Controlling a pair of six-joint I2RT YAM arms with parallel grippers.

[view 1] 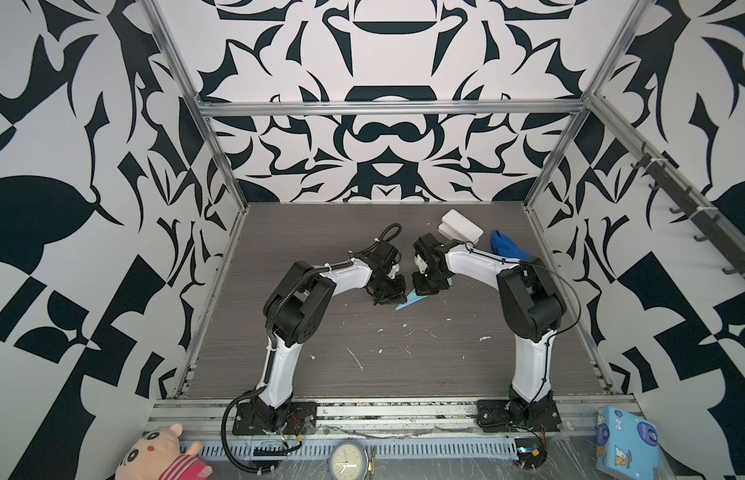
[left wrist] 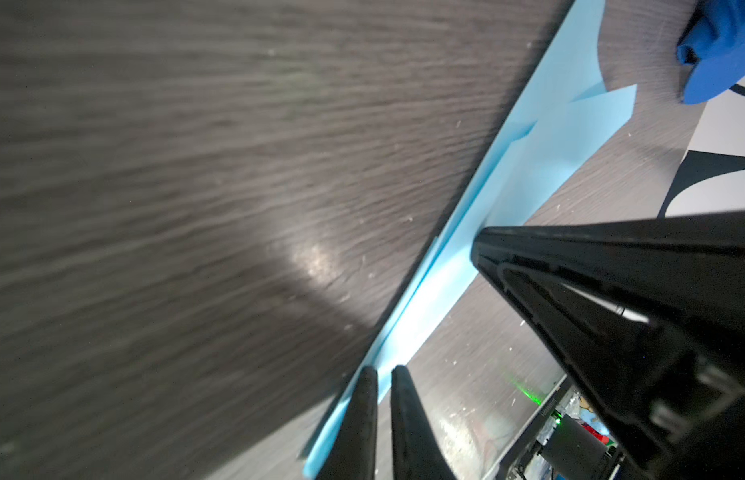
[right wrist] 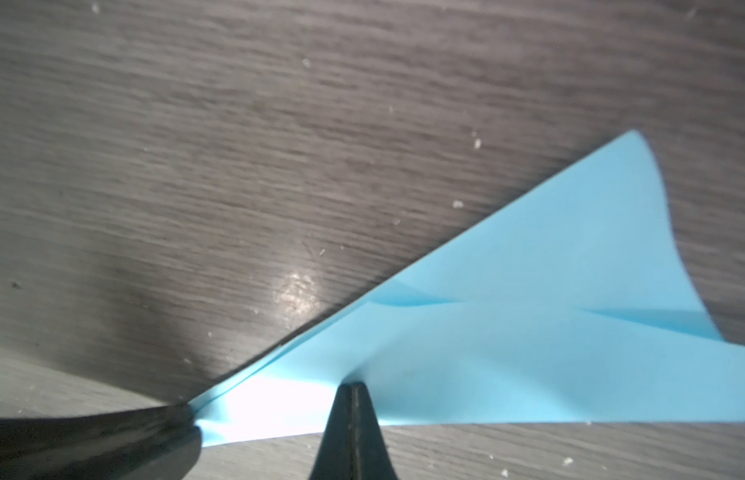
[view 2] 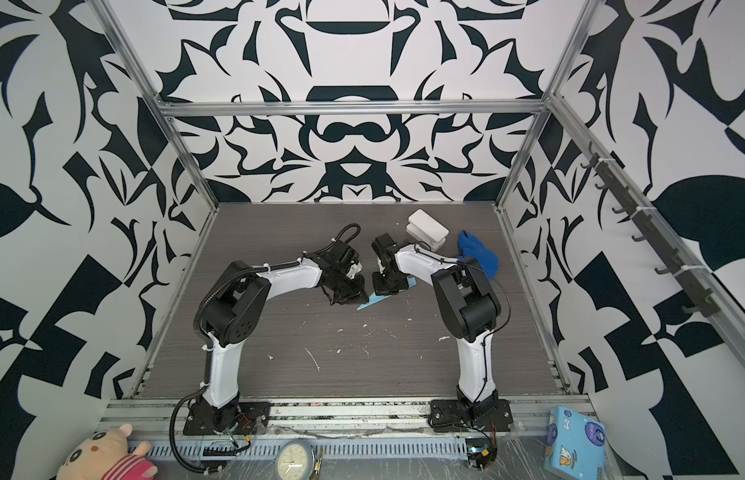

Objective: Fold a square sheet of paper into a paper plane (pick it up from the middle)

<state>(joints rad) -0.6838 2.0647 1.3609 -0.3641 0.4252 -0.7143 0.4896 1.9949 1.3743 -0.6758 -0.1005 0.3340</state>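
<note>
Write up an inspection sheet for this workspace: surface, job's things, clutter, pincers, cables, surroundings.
Surface: grey wood-grain table, scattered white flecks.
Job's things: paper plane, folded to a dart, lying mid-table between the arms; no unfolded sheet seen.
Clutter: blue cloth and white cases at the back right.
Pincers: left pincer slightly parted at the plane's narrow end; right pincer shut, tip pressed on the plane.
Cables: black loop over the left wrist; black hose at the left base; thin cable by the right arm.
Surroundings: patterned walls, aluminium frame, hook rail; plush toy, clock, printed box along the front.
</note>
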